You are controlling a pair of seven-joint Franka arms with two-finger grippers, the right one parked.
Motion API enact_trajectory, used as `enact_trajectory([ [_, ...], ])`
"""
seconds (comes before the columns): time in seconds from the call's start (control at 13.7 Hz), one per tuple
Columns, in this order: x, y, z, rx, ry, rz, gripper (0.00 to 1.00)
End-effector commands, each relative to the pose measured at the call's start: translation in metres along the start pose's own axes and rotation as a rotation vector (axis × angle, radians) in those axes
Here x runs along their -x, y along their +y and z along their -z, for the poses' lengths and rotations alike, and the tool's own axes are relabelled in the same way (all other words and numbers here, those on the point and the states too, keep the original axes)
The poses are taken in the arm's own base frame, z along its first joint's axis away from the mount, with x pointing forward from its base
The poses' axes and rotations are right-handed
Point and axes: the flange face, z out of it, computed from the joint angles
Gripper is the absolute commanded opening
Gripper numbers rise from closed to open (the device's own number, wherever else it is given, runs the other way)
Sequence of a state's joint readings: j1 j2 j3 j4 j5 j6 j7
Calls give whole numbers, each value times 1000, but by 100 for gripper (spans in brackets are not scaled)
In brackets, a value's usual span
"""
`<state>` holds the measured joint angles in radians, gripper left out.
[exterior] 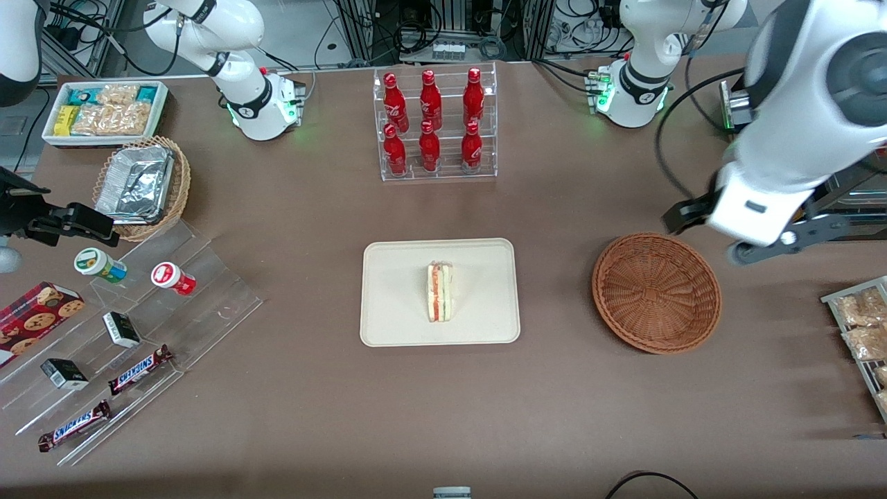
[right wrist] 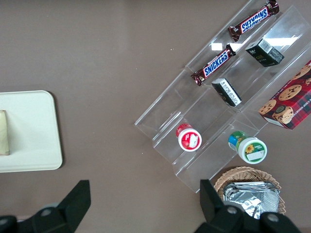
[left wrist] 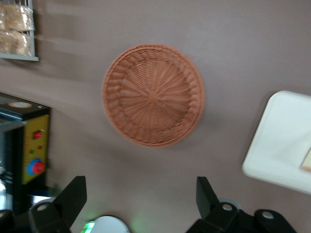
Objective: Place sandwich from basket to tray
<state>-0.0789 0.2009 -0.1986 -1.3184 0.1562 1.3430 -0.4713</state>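
The sandwich (exterior: 441,291) stands on its edge in the middle of the cream tray (exterior: 388,326), red and green filling facing up. The reddish-brown basket (exterior: 656,292) is beside the tray, toward the working arm's end, with nothing in it. My left gripper (exterior: 682,215) hangs high above the table, just past the basket's rim, farther from the front camera. In the left wrist view the gripper (left wrist: 141,180) is open with nothing between its fingers, looking down on the basket (left wrist: 153,94), a corner of the tray (left wrist: 282,145) and a sliver of the sandwich (left wrist: 306,160).
A clear rack of red bottles (exterior: 434,125) stands farther from the front camera than the tray. Toward the parked arm's end are an acrylic step shelf (exterior: 138,333) with snacks, a tan basket (exterior: 181,187) holding a foil container, and a white bin (exterior: 104,111). Snack packets (exterior: 863,333) lie at the working arm's end.
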Motion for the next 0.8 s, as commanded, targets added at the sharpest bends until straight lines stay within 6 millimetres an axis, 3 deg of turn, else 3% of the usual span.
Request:
enact_trajectory([
  [0.0, 18, -64, 1, 48, -32, -95, 99],
  [0.07, 18, -87, 0, 74, -40, -128, 99],
  [0.22, 23, -108, -1, 94, -38, -178, 99],
  [0.37, 35, -129, 11, 103, -18, -183, 99],
  [0.73, 33, -134, 9, 103, -18, -250, 99],
])
